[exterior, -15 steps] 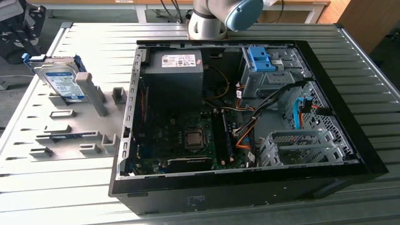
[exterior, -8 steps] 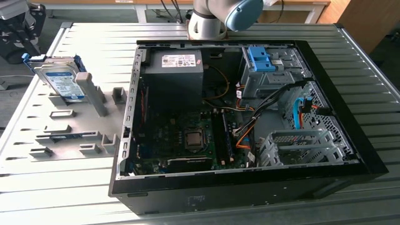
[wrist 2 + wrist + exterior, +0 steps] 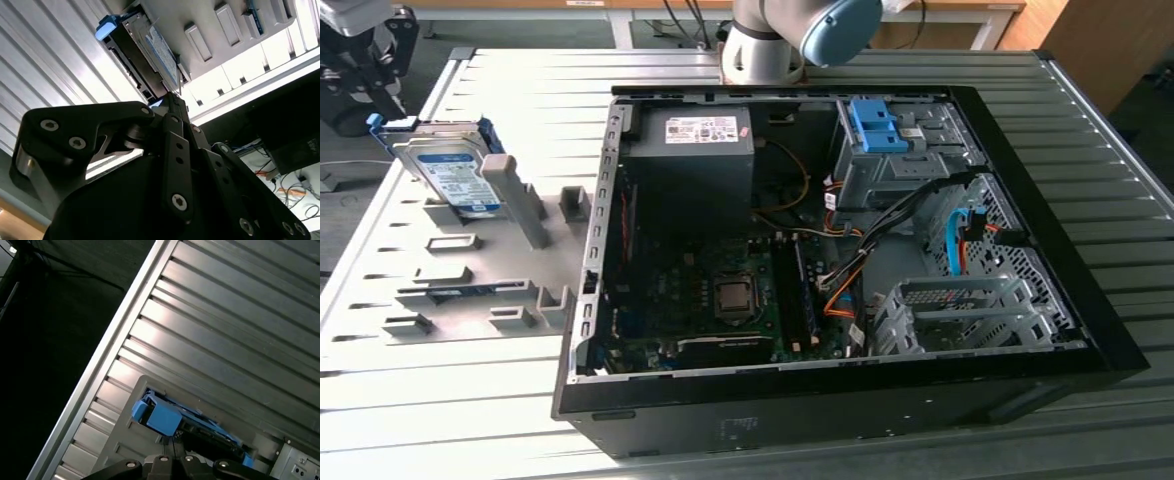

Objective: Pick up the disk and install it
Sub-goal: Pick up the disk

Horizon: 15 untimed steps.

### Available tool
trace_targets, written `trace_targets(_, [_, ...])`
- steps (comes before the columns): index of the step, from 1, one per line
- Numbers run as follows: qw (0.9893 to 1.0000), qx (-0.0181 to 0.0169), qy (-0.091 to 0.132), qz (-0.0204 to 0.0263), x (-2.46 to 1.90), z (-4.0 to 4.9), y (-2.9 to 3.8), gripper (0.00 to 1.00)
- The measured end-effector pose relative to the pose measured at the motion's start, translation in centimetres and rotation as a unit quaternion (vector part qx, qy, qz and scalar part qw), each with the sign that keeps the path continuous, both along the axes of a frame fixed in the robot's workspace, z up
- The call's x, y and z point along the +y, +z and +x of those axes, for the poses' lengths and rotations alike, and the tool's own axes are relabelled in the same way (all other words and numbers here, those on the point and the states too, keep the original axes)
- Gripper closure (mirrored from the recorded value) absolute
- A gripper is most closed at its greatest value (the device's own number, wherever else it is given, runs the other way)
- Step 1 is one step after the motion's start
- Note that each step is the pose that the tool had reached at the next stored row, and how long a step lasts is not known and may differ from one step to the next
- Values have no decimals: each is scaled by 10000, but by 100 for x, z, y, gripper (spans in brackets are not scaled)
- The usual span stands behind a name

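The disk [image 3: 454,172] stands on edge in a grey holder [image 3: 520,205] at the exterior view's left. It is silver-grey with a white-and-blue label and blue rails. My gripper [image 3: 374,55] hangs a little above and behind its top edge, without touching it. In the second wrist view my fingers [image 3: 176,131] meet at one tip, shut on nothing, and point at the disk [image 3: 145,52]. The first wrist view has the disk's blue rail [image 3: 161,418] just past my gripper's black links [image 3: 170,462].
An open black computer case [image 3: 854,400] lies on the slatted metal table [image 3: 1107,160], with a grey power supply [image 3: 694,150], a motherboard [image 3: 720,300] and a blue bracket [image 3: 874,125] on a grey cage. A grey fixture plate [image 3: 454,290] with slots lies beside the case.
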<state>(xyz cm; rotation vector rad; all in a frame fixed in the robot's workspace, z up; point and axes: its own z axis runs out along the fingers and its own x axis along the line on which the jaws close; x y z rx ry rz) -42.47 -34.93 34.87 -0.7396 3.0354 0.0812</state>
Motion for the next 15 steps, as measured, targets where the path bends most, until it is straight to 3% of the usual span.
trace_targets(3, [9996,0,272,0,0,0,-4,89])
trace_targets(7, [9981,0,620,0,0,0,-8,89])
trace_targets(13, [9975,0,712,0,0,0,-12,89])
trace_targets(15, [9968,-1,805,1,0,0,-13,89])
